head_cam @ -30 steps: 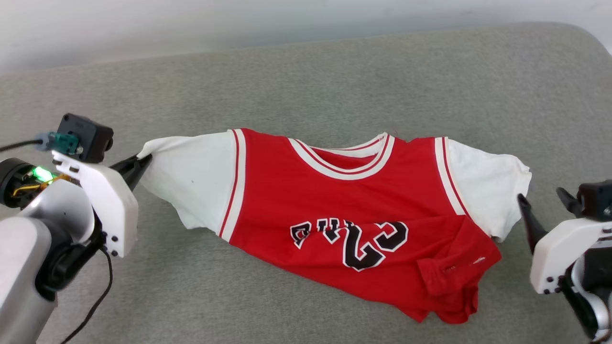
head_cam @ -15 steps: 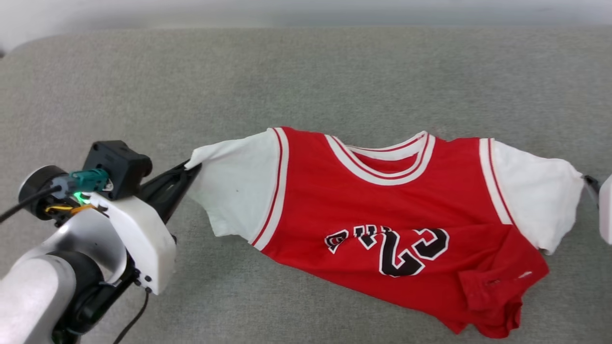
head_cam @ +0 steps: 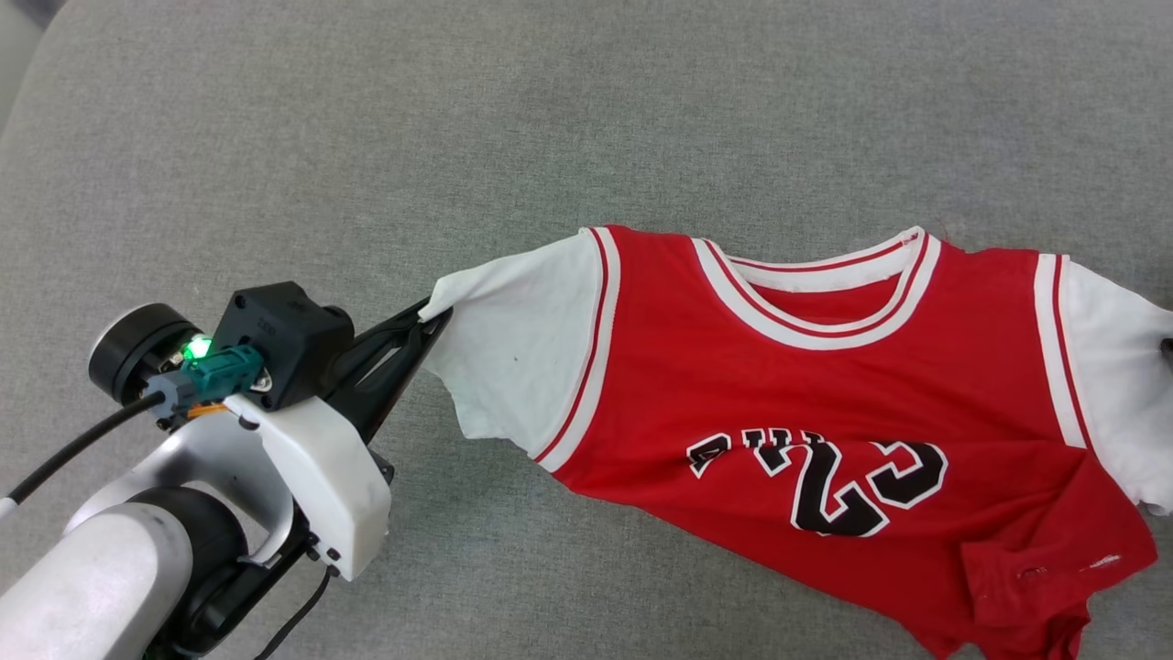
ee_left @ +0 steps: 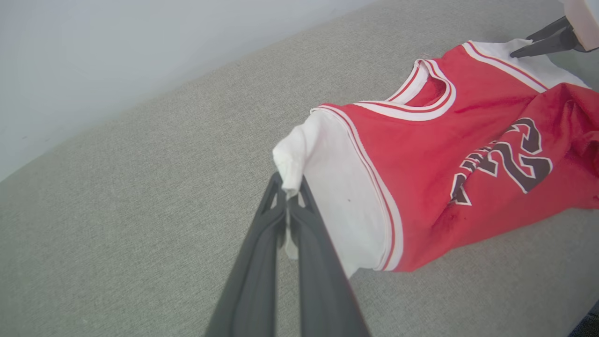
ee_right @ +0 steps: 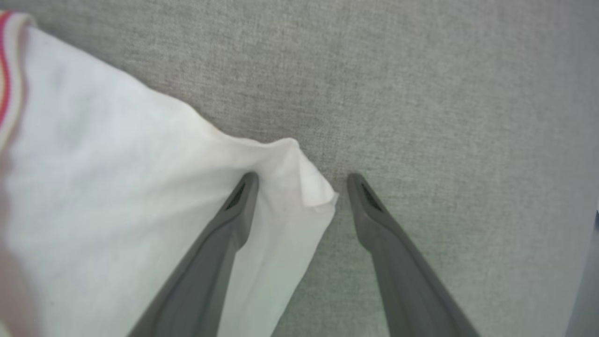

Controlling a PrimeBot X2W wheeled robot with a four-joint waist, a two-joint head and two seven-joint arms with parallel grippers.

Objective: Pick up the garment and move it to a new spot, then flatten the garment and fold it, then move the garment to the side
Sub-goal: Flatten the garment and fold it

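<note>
The garment (head_cam: 825,385), a red jersey with white sleeves and a black "23" print, lies spread face up on the grey cushion. My left gripper (head_cam: 431,316) is shut on the tip of its left white sleeve (ee_left: 292,164), which is pulled to a point. In the right wrist view my right gripper (ee_right: 302,178) stands open at the other white sleeve (ee_right: 93,164). One finger rests over the cloth, the other over bare cushion, and the sleeve's corner lies between them. Its dark fingers (ee_left: 547,40) show at the far sleeve in the left wrist view. The lower right hem (head_cam: 1026,587) is bunched.
The grey fabric cushion (head_cam: 458,137) stretches wide behind and left of the jersey, with a rounded corner at the upper left (head_cam: 37,46). A pale wall (ee_left: 117,56) runs behind it. A black cable (head_cam: 73,449) trails from my left wrist.
The head camera has turned left and tilted down, so the jersey sits further right and the right gripper has slid off the picture's edge. My left gripper still pinches the sleeve.
</note>
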